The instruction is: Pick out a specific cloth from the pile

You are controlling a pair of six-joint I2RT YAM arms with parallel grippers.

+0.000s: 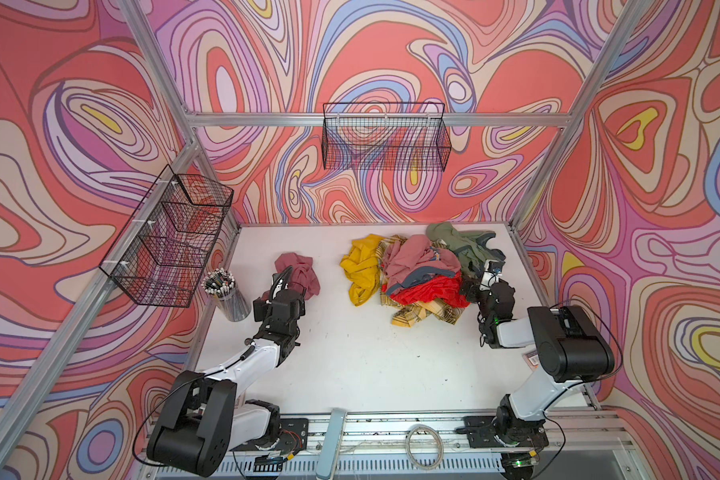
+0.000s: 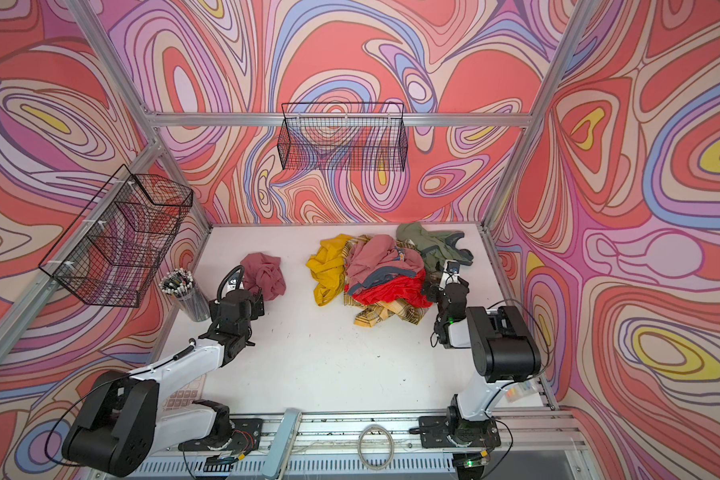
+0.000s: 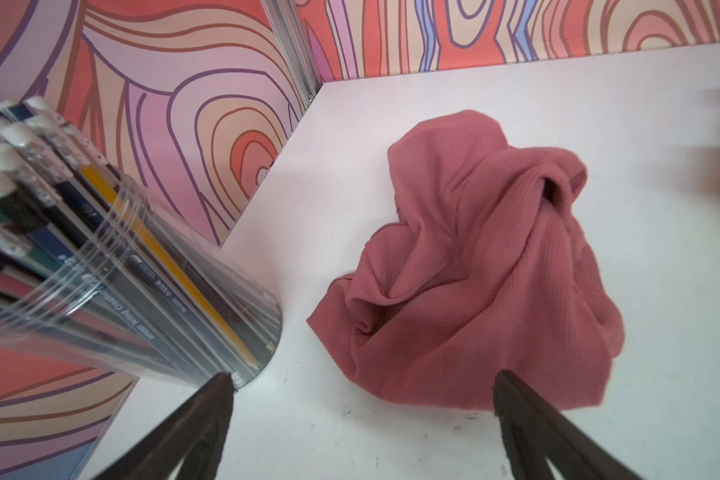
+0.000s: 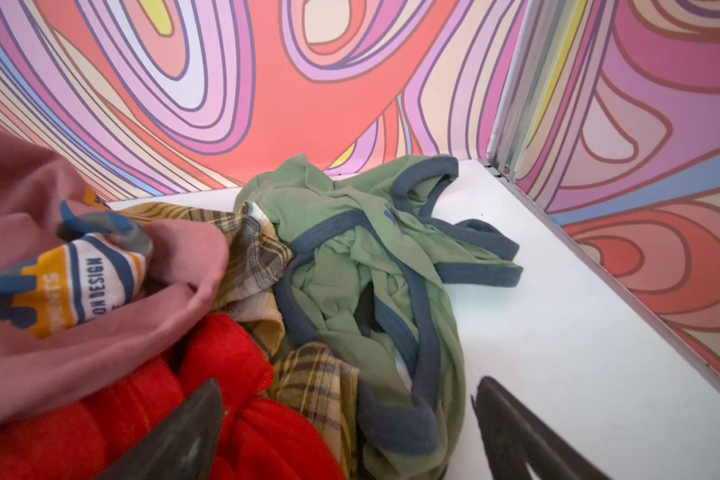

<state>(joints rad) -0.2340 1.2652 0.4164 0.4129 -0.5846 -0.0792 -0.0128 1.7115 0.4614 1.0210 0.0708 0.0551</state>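
Since the crumpled dusty-pink ribbed cloth (image 1: 298, 275) lies alone, well apart from the mixed pile of clothes (image 1: 416, 274), we read it as already separated; which cloth is wanted we can't tell. It sits just ahead of the left gripper (image 3: 362, 390), jaws spread, holding nothing. Right gripper (image 4: 350, 399) is low at the pile's edge, jaws parted, straddling the green blue-trimmed top (image 4: 362, 266), gripping nothing.

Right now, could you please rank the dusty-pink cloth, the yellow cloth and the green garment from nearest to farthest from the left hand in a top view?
1. Dusty-pink cloth, alone beside the left hand.
2. Yellow cloth, on the pile's left edge.
3. Green garment, at the far right corner.
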